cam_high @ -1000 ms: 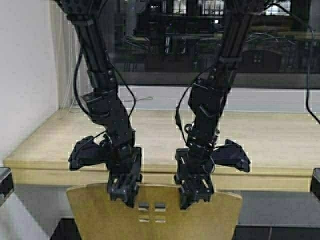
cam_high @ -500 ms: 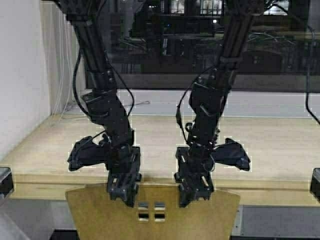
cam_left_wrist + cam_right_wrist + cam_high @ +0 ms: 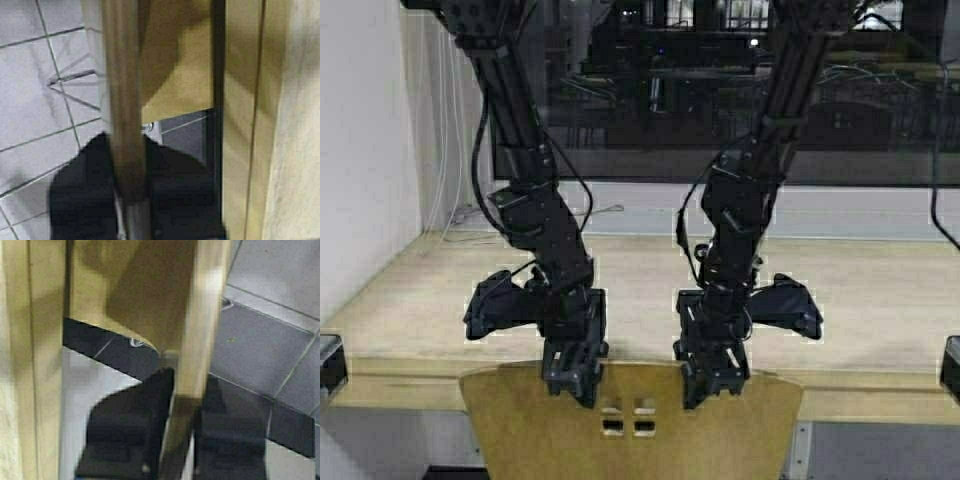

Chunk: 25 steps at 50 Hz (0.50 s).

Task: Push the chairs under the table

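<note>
One yellow-tan chair (image 3: 630, 430) shows its curved back with small square cutouts at the bottom middle of the high view, its top edge level with the table's front edge. The long pale wood table (image 3: 880, 300) spans the view beyond it. My left gripper (image 3: 572, 385) and right gripper (image 3: 715, 385) are both shut on the top edge of the chair back, either side of the cutouts. In the left wrist view the chair back's edge (image 3: 122, 100) runs between my left gripper (image 3: 131, 185). The right wrist view shows the chair back's edge (image 3: 202, 330) in my right gripper (image 3: 182, 440), with the seat under the tabletop edge (image 3: 30, 365).
A dark window (image 3: 650, 90) and a pale sill with cables (image 3: 605, 210) stand behind the table. A white wall (image 3: 360, 150) closes the left side. Tiled floor (image 3: 35, 90) lies below the chair. Dark objects sit at both edges, one at the right (image 3: 950, 370).
The robot has driven forward with both grippers holding the chair back. The table has come closer, and the chair back now stands at its front edge.
</note>
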Motion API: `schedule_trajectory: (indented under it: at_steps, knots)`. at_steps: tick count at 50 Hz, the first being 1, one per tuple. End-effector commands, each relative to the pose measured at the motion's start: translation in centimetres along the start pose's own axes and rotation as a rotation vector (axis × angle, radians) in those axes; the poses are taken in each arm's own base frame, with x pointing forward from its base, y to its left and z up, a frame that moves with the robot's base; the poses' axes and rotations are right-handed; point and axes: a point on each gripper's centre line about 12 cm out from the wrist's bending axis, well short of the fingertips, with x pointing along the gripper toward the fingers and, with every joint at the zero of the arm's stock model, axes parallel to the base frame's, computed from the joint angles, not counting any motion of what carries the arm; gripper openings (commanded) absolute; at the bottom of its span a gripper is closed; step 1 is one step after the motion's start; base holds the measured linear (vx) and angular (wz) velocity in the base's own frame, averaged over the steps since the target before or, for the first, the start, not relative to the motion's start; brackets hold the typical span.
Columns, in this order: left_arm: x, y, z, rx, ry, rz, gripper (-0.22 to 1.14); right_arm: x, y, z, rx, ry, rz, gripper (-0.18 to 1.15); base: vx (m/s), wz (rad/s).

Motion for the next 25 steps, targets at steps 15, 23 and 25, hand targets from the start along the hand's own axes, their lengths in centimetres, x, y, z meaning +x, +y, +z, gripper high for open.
schedule_trajectory:
  at_steps: [15,23,25]
  knots:
    - [-0.1,0.0,0.3,0.058,-0.022,-0.019,0.57,-0.2,1.6,-0.8,-0.166,0.004,0.051,0.48,0.01,0.0]
    - [-1.0,-0.3,0.5,0.105,-0.022,-0.041,1.0,-1.5,2.5,-1.0,-0.21,0.008,0.081,0.86,0.0,0.0]
    - [-1.4,-0.3,0.5,0.124,-0.018,-0.045,1.03,-2.1,2.6,-0.9,-0.216,0.004,0.086,0.88,-0.02,0.0]
